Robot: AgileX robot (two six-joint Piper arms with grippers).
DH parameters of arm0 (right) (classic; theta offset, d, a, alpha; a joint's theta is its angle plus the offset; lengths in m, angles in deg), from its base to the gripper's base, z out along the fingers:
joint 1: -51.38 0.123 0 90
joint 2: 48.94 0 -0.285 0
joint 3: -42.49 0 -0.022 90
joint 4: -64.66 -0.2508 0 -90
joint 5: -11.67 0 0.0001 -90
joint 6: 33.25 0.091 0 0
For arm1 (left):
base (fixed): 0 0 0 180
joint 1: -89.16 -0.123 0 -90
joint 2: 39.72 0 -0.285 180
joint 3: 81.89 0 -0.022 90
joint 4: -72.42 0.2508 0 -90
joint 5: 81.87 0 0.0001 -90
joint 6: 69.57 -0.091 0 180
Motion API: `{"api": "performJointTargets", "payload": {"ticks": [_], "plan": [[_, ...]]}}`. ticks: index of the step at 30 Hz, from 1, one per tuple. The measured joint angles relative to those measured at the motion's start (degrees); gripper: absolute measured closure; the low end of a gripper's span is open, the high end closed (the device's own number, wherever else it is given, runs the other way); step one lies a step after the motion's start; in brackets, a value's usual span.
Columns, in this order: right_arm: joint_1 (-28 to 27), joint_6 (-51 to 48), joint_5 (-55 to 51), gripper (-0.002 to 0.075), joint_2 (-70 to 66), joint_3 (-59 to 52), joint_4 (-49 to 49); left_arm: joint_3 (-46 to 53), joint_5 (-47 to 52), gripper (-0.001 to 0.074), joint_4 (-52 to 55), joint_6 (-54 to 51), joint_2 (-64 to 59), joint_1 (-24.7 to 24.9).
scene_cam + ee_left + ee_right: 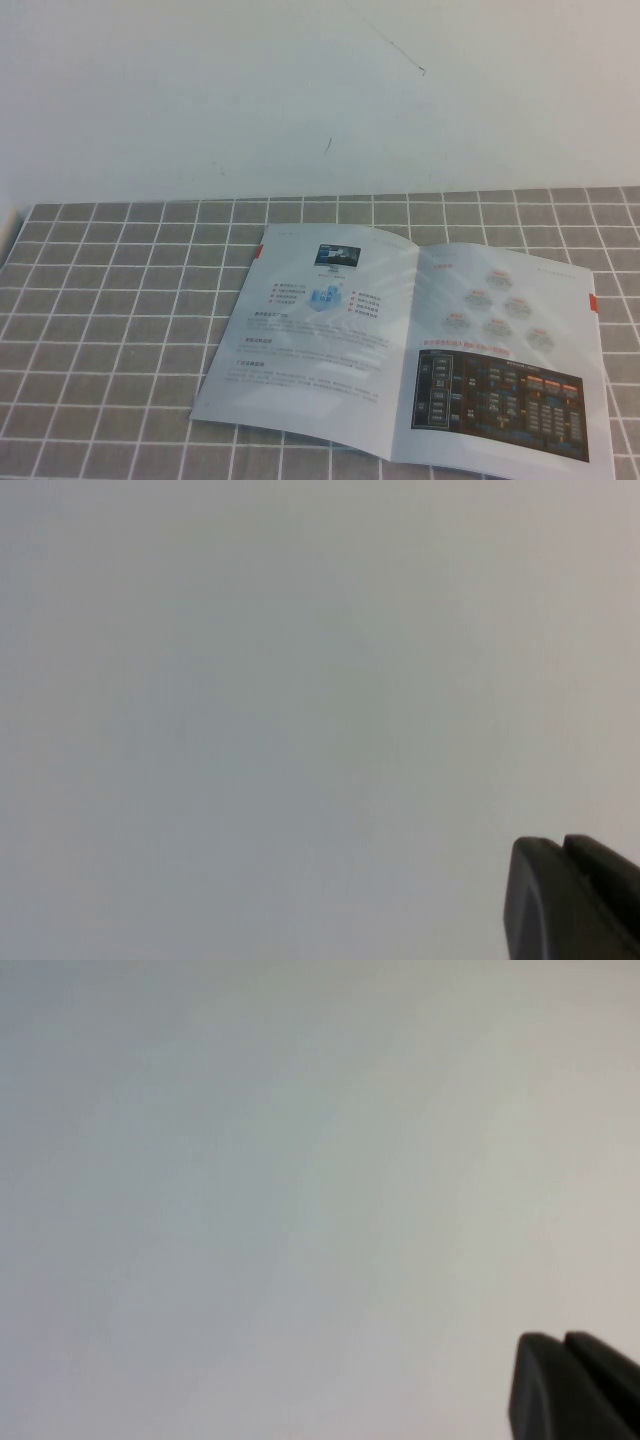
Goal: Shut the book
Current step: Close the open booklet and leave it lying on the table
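An open book (410, 350) lies flat on the grey checked tablecloth (120, 300), right of centre in the high view. Its left page (315, 320) carries pale blue diagrams and text. Its right page (505, 365) has round icons above a dark chart. Neither arm appears in the high view. The left wrist view holds only a blank pale wall and my left gripper (562, 842), its two black tips pressed together with nothing between them. The right wrist view shows the same blank wall, with my right gripper (563, 1338) shut and empty.
A white wall (320, 90) rises behind the table's far edge. The cloth stretches bare to the left of the book. The book's near right corner reaches the bottom edge of the high view.
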Motion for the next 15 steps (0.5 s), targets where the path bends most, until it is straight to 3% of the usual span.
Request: {"api": "performJointTargets", "payload": {"ticks": [6,15], "plan": [[0.0,0.0,16.3,0.0727,0.0,0.0,-0.5,0.0,-14.3,0.0739,0.0,0.0,0.0,0.0],[0.0,2.4,14.8,0.0727,0.0,0.1,-3.9,0.0,-20.4,0.0739,0.1,0.0,0.0,0.0]]}}
